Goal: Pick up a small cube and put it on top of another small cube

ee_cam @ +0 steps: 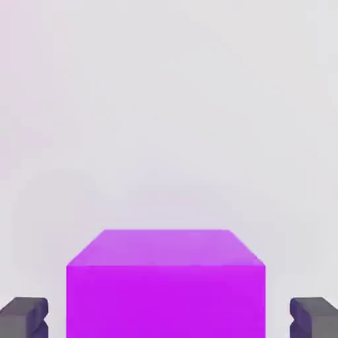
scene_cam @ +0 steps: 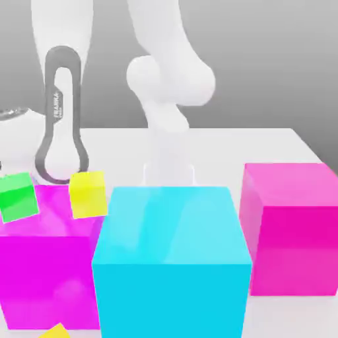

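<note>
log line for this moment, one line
gripper: fingers flank small purple cube | lifted: cannot tell | gripper fingers: out of sight in exterior view

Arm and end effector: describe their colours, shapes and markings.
The arm is glossy white, built of rounded, bulbous segments. A grey, loop-shaped band on a white link at the exterior view's left carries small white FRANKA lettering. The end effector has two dark grey, blocky fingertips with notched inner faces.

Purple cube (ee_cam: 165, 284) between pincer (ee_cam: 169, 318) fingers (ee_cam: 24, 317), white surface (ee_cam: 169, 99) beyond.
</note>
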`<state>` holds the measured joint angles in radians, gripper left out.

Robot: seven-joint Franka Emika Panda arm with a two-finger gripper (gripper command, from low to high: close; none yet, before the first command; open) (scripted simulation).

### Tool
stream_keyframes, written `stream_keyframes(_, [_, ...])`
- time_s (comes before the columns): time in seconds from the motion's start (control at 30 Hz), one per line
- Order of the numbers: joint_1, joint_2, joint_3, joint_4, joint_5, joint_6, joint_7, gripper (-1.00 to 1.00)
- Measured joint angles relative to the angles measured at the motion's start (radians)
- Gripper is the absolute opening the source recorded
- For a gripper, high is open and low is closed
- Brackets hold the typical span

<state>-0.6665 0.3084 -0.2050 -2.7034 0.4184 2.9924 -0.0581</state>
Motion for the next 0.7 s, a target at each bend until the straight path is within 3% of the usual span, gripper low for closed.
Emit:
stream_keyframes(0.1, [-0.016,0.012,0.018,0.003,0.008,0.009,-0.005,-1.00])
stream_keyframes(0.17, [0.016,-0.022,-0.022,-0.006,-0.028,-0.017,0.023,-1.00])
stream_keyframes(0.37, [0.097,-0.224,-0.172,-0.044,-0.310,-0.153,0.244,-1.00])
stream_keyframes(0.53, [0.084,-0.332,-0.176,0.072,-0.446,-0.240,0.506,-1.00])
stream_keyframes(0.7, [0.147,-0.399,-0.119,0.187,-0.487,-0.429,0.692,-1.00])
